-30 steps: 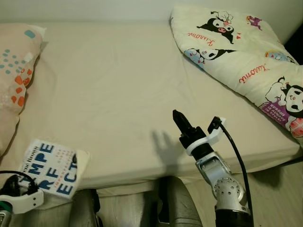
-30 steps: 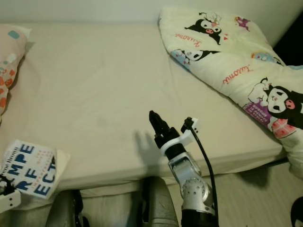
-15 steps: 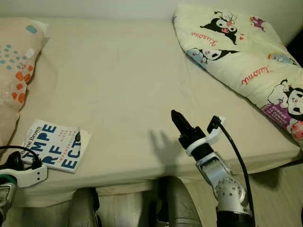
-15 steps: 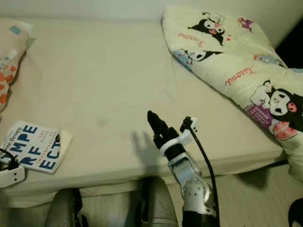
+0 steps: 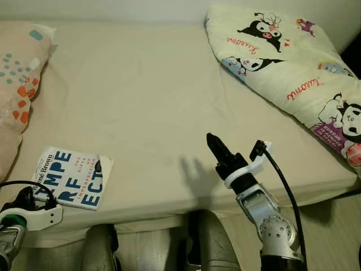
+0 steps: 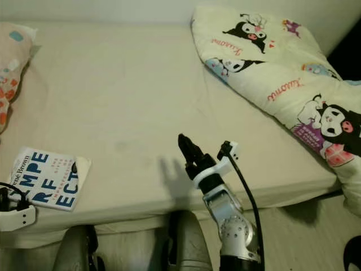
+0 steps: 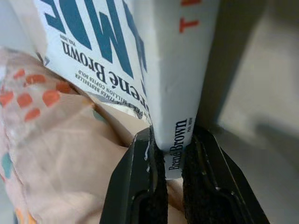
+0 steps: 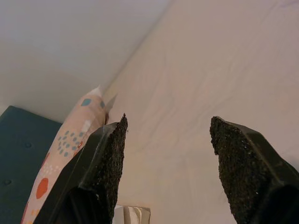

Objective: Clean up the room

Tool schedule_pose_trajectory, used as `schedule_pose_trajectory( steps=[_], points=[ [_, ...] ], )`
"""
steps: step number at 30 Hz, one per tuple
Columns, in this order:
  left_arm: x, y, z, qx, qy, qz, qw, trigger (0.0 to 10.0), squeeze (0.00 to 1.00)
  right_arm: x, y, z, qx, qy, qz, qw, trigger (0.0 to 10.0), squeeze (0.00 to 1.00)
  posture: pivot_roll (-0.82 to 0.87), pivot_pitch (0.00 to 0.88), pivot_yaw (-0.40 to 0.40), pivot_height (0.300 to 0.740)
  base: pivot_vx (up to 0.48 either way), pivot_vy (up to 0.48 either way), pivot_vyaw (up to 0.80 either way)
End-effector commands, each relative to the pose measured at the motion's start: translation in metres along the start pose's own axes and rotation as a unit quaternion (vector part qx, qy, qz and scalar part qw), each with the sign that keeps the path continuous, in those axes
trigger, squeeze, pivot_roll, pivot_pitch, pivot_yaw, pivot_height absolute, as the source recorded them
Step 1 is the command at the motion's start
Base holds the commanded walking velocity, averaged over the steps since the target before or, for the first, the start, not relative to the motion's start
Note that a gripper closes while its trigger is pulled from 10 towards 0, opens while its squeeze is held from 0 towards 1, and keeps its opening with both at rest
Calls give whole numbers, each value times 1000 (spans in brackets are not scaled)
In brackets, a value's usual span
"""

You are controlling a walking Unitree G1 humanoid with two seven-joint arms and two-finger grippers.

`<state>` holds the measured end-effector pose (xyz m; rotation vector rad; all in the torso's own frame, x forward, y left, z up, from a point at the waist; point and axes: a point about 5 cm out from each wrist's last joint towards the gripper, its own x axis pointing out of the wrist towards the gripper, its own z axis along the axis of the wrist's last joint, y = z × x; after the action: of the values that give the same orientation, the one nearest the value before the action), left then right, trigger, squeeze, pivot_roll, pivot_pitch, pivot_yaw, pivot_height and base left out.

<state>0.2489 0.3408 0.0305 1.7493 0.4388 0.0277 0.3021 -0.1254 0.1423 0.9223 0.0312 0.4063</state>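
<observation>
Book over bed edge; L gripper holding it.

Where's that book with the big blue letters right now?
The book is held over the bed's near edge on the robot's left, beside the spotted pillow, its spine pinched in the left gripper.

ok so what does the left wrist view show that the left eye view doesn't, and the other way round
Left wrist view alone: the left gripper has its fingers clamped on the book at the spine end, where the author's name is readable.

Left eye view alone: the cartoon-print quilt on the bed, and the right gripper held over the mattress edge, fingers open.

Both: the white book with big blue letters, the dotted pillow beside it, and the beige sheet.
</observation>
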Motion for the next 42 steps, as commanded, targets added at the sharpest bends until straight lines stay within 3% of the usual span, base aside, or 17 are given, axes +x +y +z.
schedule_pose_trajectory(
  steps=[1, 5, 6, 10, 16, 17, 20, 21, 22, 30, 31, 33, 35, 42],
  points=[
    [-10, -18, 3, -7, -1, -38, 999, 10000, 278, -2, -3, -11, 19, 11, -9, 1000, 10000, 0, -17, 205, -64, 600, 0, 0, 0],
    [-12, -23, 6, -54, 31, -53, 997, 10000, 298, 0, -1, -13, 20, 15, -6, 1000, 10000, 0, -15, 200, -67, 600, 0, 0, 0],
    [-12, -24, 1, -81, 62, -60, 993, 10000, 259, 0, -1, -13, 20, 15, -6, 1000, 10000, 0, -17, 199, -64, 600, 0, 0, 0],
    [-12, -23, -1, -86, 71, -64, 992, 10000, 235, 0, -2, -13, 20, 14, -6, 1000, 10000, 0, -20, 200, -62, 600, 0, 0, 0],
    [-9, -19, -6, -58, 62, -67, 994, 10000, 180, -2, -2, -12, 19, 12, -9, 1000, 10000, 0, -22, 199, -55, 600, 0, 0, 0],
    [-9, -18, -7, -51, 60, -67, 995, 10000, 0, -2, -2, -13, 20, 12, -9, 1000, 10000, 0, -22, 199, -55, 600, 0, 0, 0],
    [-8, -17, -7, -49, 58, -66, 995, 10000, 0, -2, -3, -13, 20, 11, -9, 1000, 10000, 0, -22, 199, -55, 600, 0, 0, 0],
    [-8, -16, -8, -47, 58, -66, 995, 10000, 792, -2, -3, -13, 20, 11, -9, 1000, 10000, 0, -22, 199, -55, 600, 0, 0, 0],
    [-7, -15, -9, -47, 56, -68, 995, 10000, 1000, -2, -3, -13, 21, 11, -8, 1000, 10000, 0, -18, 195, -52, 600, 0, 0, 0],
    [-8, -17, -6, -51, 45, -71, 995, 10000, 1000, 0, -2, -15, 22, 12, -6, 1000, 10000, 0, -7, 185, -48, 600, 0, 0, 0],
    [-10, -21, 0, -57, 27, -77, 995, 10000, 0, 1, -2, -16, 22, 13, -5, 1000, 10000, 0, -2, 182, -47, 600, 0, 0, 0],
    [-10, -21, 0, -57, 27, -77, 995, 10000, 0, 1, -2, -16, 22, 13, -5, 1000, 10000, 0, -2, 182, -47, 600, 0, 0, 0],
    [-17, -31, 15, -65, -24, -90, 994, 10000, 0, 1, -2, -17, 23, 13, -3, 1000, 10000, 0, -2, 174, -40, 600, 0, 0, 0],
    [-26, -39, 28, -78, -73, -84, 991, 10000, 0, 1, -3, -16, 24, 9, -4, 1000, 10000, 0, 4, 170, -32, 600, 0, 0, 0]
  ],
)
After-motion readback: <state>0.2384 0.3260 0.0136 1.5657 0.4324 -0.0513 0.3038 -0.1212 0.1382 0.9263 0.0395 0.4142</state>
